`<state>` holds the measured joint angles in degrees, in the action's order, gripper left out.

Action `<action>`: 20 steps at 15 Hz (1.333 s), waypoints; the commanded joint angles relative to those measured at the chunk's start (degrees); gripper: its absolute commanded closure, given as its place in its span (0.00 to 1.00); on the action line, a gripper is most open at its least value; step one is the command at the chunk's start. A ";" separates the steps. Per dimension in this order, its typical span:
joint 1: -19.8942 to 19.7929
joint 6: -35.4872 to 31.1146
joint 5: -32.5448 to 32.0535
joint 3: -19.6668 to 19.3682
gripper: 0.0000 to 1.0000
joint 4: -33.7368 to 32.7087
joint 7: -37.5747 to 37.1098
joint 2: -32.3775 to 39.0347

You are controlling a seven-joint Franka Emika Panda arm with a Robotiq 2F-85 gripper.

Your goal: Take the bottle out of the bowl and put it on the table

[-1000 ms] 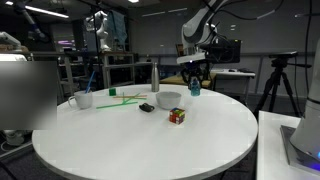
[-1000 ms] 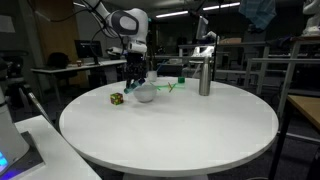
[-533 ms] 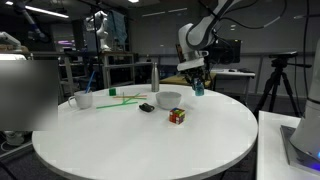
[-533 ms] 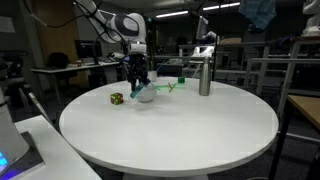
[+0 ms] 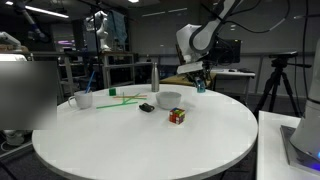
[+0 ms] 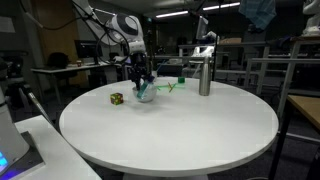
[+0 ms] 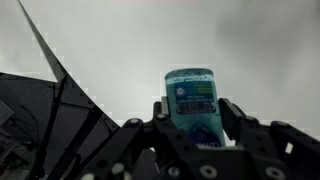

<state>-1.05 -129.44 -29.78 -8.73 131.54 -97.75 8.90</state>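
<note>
Gripper (image 5: 200,84): fingers closed narrow on the bottle (image 5: 201,88), 1 finger on each side of it. The bottle is out of the bowl (image 5: 169,99) and tilted, beside the bowl and apart from it, over the far part of the surface (image 5: 150,140). Cannot tell whether its base touches the surface.

View differences:
- Exterior view with the bowl near centre: clear gap between bottle and bowl. It also shows 1 coloured cube (image 5: 177,116) nearer the camera than the bowl, a small dark object (image 5: 147,107) just beside the bowl, 1 white cup (image 5: 85,99) with a blue stick well apart from the rest, and 1 tall grey metal bottle (image 5: 154,77) behind.
- Exterior view from the opposite side: gripper (image 6: 142,82) overlaps the bowl (image 6: 147,95) along the line of sight, so the gap does not show here. The cube (image 6: 116,98) sits near the bowl; the grey metal bottle (image 6: 204,75) stands well apart on the surface (image 6: 170,130).
- Wrist view: only view with bottle detail. The blue-green bottle (image 7: 192,105) sits between the dark fingers (image 7: 236,122), with the plain white surface (image 7: 120,50) behind.

Writing: 1 label on the bottle front in the wrist view, with pale patches, too blurred to read. No other legible text.
</note>
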 commanded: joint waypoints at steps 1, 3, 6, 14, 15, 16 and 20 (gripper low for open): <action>0.74 1.35 -5.67 -0.24 0.72 -0.88 -6.69 0.76; 0.68 1.36 -7.87 -0.16 0.72 -0.87 -9.03 1.10; 0.56 1.38 -10.71 -0.21 0.72 -0.82 -11.65 1.91; 0.35 1.50 -16.59 -0.54 0.72 -1.03 -19.71 4.27; 0.31 1.31 -17.26 -0.51 0.72 -1.10 -20.49 4.63; 0.26 0.78 -17.99 -0.48 0.72 -1.08 -21.13 4.95; 0.30 0.60 -22.33 -0.55 0.72 -1.41 -25.39 5.85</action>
<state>-0.84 -129.16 -48.61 -9.00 131.32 -119.45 13.80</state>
